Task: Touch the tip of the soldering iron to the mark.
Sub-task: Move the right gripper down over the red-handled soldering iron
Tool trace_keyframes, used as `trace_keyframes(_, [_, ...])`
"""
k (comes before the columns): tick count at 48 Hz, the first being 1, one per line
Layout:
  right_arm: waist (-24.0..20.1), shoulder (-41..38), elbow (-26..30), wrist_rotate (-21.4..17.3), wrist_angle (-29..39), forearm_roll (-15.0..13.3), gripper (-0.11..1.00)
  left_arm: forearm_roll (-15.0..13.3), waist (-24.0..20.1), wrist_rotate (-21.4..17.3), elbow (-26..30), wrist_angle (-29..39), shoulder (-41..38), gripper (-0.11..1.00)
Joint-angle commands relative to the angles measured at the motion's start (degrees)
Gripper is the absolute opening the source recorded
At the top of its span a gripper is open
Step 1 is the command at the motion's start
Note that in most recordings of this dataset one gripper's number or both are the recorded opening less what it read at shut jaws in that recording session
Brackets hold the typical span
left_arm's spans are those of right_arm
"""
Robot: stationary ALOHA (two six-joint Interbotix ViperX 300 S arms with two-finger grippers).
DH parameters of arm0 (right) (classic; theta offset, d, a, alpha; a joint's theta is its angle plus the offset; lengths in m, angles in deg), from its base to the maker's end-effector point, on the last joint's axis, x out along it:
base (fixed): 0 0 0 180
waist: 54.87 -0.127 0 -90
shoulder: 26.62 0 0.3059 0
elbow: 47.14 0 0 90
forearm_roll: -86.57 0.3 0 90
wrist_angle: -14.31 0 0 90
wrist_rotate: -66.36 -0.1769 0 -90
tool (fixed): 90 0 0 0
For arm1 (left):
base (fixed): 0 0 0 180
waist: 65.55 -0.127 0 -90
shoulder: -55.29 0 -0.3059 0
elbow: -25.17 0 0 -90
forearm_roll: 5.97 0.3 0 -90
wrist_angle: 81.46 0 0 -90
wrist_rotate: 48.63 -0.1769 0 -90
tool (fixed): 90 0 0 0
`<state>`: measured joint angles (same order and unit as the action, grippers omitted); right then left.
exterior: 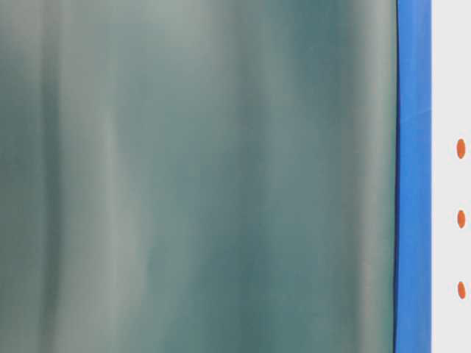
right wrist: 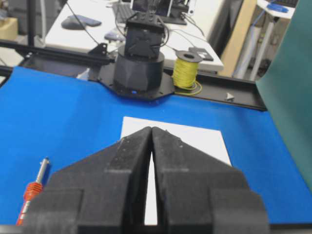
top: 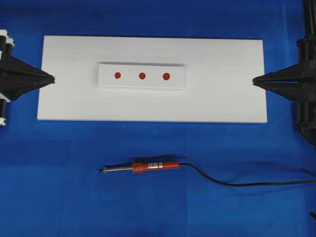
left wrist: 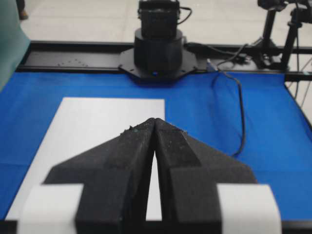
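The soldering iron [top: 143, 168] lies flat on the blue cloth in front of the white board, tip pointing left, black cord [top: 237, 181] trailing right; its tip end also shows in the right wrist view [right wrist: 33, 191]. The mark [top: 142, 76] is the middle of three red dots on the white oblong block [top: 142, 85]; it also shows at table level [exterior: 461, 218]. My left gripper [top: 52, 78] rests shut at the board's left edge, empty [left wrist: 154, 120]. My right gripper [top: 254, 81] rests shut at the board's right edge, empty [right wrist: 151, 128]. Both are far from the iron.
The block sits on a large white board [top: 222, 98] over blue cloth [top: 49, 187]. A blurred green surface [exterior: 199, 176] fills most of the table-level view. The opposite arm bases [left wrist: 158, 46] [right wrist: 141, 63] and a yellow wire spool [right wrist: 187, 66] stand beyond the cloth.
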<state>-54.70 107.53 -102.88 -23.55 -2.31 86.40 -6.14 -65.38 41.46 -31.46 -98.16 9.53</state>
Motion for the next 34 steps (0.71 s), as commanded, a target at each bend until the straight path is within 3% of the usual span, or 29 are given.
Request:
trace_keyframes(1, [-0.4,-0.9,0.9,-0.3,-0.4,0.3,0.00,0.4,0.4,0.1,0.5,1.1,0.3,0.00])
trace_keyframes(7, [-0.4,-1.3,1.4,-0.3,0.7,0.3,-0.06,0.4,0.7,0.7,0.6,2.0,0.7,0.00])
trace_keyframes(22, [-1.8,-3.9,2.4,-2.5,2.1,0.3,-0.06,0.4,0.8,0.6,0.4,2.0,0.5,0.00])
trace_keyframes(34, [-3.1,-10.7,6.2,-4.4,2.1,0.3,-0.05,0.4,0.7,0.6,0.4,2.0,0.4,0.00])
